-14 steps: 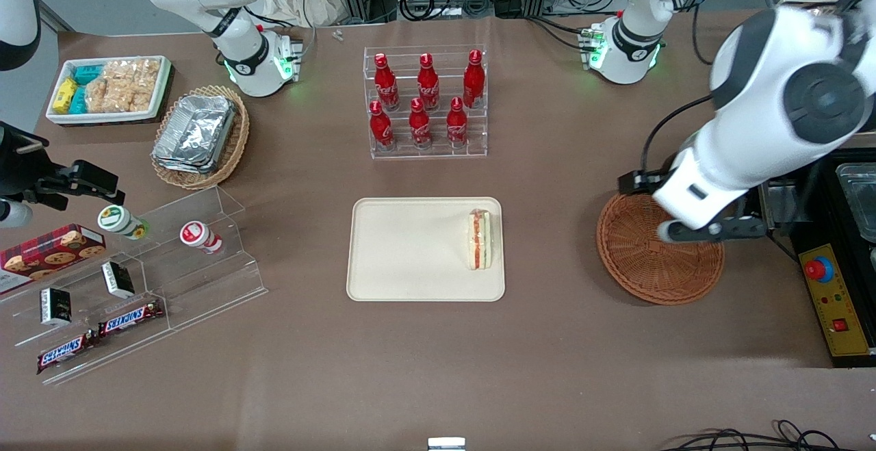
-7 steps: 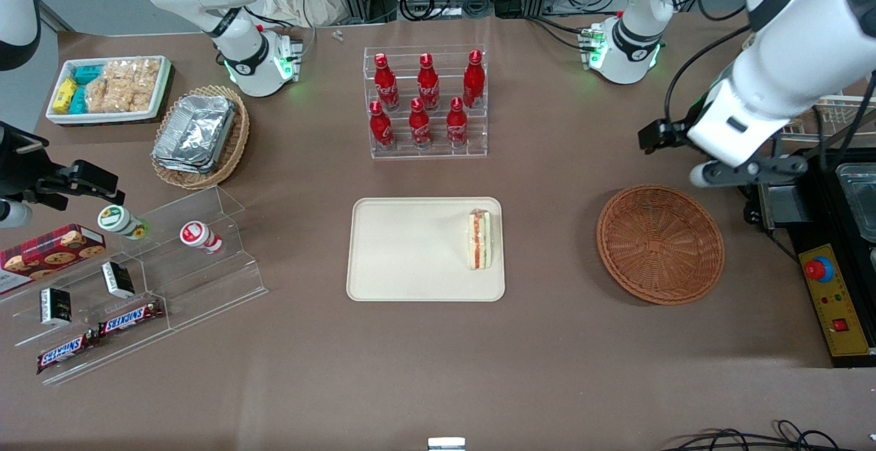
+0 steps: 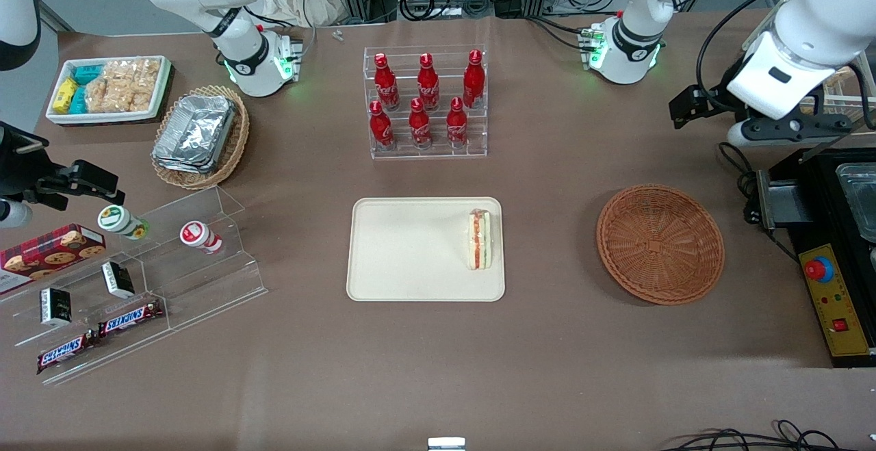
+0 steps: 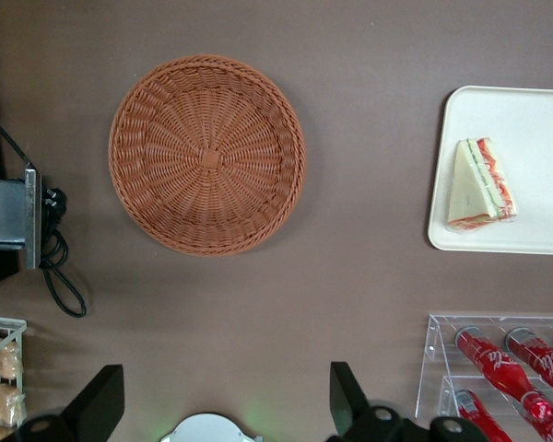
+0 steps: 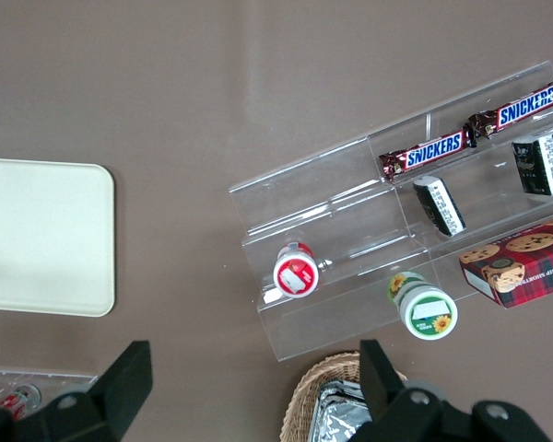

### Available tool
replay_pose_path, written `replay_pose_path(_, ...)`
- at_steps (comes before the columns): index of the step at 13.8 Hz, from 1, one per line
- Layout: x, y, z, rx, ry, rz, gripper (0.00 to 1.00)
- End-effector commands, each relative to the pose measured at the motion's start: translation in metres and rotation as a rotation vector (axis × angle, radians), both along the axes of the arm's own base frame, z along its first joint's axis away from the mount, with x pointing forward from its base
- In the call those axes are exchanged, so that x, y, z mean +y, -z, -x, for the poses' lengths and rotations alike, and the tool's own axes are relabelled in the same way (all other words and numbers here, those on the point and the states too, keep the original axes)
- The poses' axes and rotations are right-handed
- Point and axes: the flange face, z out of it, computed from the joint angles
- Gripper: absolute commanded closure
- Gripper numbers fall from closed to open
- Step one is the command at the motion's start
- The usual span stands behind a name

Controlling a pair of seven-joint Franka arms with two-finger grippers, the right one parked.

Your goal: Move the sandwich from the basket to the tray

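Observation:
The sandwich [image 3: 479, 239] lies on the cream tray [image 3: 410, 252], at the tray's edge nearest the basket. The reddish-brown wicker basket [image 3: 660, 243] is empty. My left gripper [image 3: 787, 129] hangs high above the table, farther from the front camera than the basket, toward the working arm's end. It is open and empty. In the left wrist view the gripper [image 4: 223, 405] shows its fingers wide apart over bare table, with the empty basket [image 4: 207, 154], the tray [image 4: 535, 129] and the sandwich [image 4: 479, 184] below.
A clear rack of red bottles [image 3: 428, 102] stands farther from the front camera than the tray. A black control box with a red button [image 3: 831, 300] sits beside the basket. A tan basket of foil trays [image 3: 202, 136], a white snack bin [image 3: 109, 88] and an acrylic stand [image 3: 137, 280] lie toward the parked arm's end.
My left gripper has risen from over the basket and moved away from the front camera, toward the working arm's end. The sandwich has stayed on the tray.

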Motion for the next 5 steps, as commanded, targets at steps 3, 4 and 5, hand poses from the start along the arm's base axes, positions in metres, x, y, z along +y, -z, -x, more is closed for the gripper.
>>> replay_pose_path(3, 0.005, -0.010, -0.006, -0.039, 0.007, 0.028, 0.00)
replay_pose_path(4, 0.005, -0.012, -0.007, -0.040, 0.007, 0.029, 0.00)
replay_pose_path(5, 0.006, -0.012, -0.006, -0.031, 0.007, 0.027, 0.00)
